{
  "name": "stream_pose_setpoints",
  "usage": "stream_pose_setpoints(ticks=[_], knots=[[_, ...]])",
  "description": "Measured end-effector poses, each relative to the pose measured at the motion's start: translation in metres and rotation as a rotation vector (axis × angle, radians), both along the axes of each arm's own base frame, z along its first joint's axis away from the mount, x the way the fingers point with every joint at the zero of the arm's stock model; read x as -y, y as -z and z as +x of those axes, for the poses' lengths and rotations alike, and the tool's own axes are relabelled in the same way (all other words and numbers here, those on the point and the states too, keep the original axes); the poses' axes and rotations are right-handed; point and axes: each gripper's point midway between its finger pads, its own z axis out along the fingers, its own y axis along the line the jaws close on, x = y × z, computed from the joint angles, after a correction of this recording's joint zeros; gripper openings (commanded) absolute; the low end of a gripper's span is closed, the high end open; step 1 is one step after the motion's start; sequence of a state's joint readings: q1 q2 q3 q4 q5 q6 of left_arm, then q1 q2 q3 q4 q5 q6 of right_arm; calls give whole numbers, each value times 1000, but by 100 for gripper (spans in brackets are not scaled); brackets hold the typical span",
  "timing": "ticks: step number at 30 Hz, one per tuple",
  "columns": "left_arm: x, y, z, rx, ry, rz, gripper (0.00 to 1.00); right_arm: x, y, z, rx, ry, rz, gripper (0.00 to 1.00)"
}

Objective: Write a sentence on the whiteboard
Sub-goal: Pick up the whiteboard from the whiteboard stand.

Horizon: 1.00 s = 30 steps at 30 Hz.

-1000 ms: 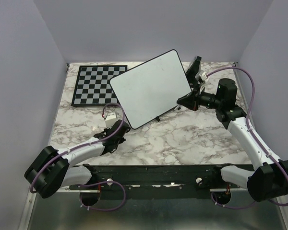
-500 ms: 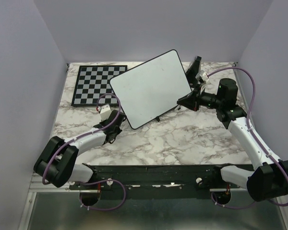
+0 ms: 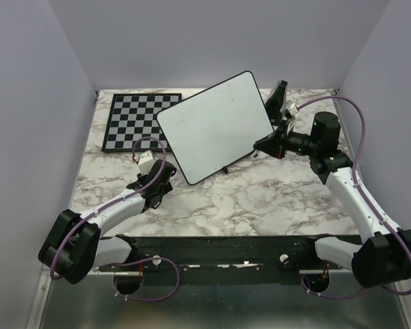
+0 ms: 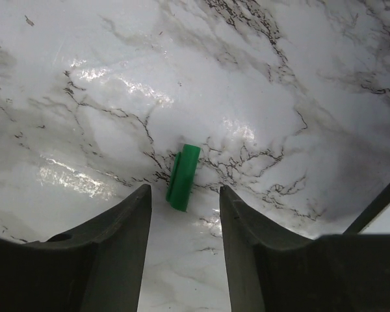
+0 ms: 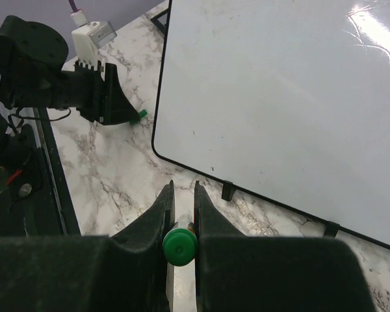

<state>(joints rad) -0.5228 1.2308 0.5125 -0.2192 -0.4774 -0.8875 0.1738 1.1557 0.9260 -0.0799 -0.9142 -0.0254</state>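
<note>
The whiteboard (image 3: 216,127) stands propped on its little stand in the far middle of the bench (image 3: 260,199). It is turned at an angle, one corner reaching toward the far right corner of the bench and another toward the near left. Its face is bare: not one stroke of the sentence is on it in the overhead view or the right wrist view.

The right tool (image 5: 182,192) sits just off the board's right edge, fingers pinched narrow on a marker (image 5: 180,247). Only the marker's round green end shows from the wrist, so I cannot tell from here whether the tip is bared.

Over on the left, the left tool (image 4: 185,190) hangs low above the marble just beside the board's near-left corner. Its fingers are about half open, gripping nothing. Right below that gap lies a short green cap (image 4: 183,177), flat on the bench and touching neither finger. It looks like the marker's cap, which suggests the pen is uncapped and ready.

The chessboard (image 3: 140,120) lies flat at the far left corner, partly tucked behind the board and out of play.

So my call is that the setup looks done, with pen in hand and cap apparently off. All of the writing remains: bring the tip to the white face and lay down every word.
</note>
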Motion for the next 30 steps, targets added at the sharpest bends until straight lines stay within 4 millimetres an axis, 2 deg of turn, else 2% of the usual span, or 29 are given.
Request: stream_pose_setpoints(ticks=[4, 7, 10, 14, 19, 26, 30], knots=[[0, -15, 0, 39, 0, -22, 63, 0, 0, -1, -1, -8, 2, 1], [0, -33, 0, 91, 3, -49, 77, 0, 1, -1, -8, -14, 3, 0], [-1, -51, -1, 142, 26, -62, 97, 0, 2, -2, -7, -21, 3, 0], [4, -76, -2, 216, 84, -93, 99, -2, 2, -8, -2, -56, 3, 0], [19, -109, 0, 347, 208, -178, 99, -5, 2, -13, 18, -98, 2, 1], [56, -155, 0, 569, 473, -272, 99, -5, 1, -16, 35, -126, 3, 0], [55, -188, 0, 711, 526, -269, 99, -5, 1, -16, 40, -130, 2, 1]])
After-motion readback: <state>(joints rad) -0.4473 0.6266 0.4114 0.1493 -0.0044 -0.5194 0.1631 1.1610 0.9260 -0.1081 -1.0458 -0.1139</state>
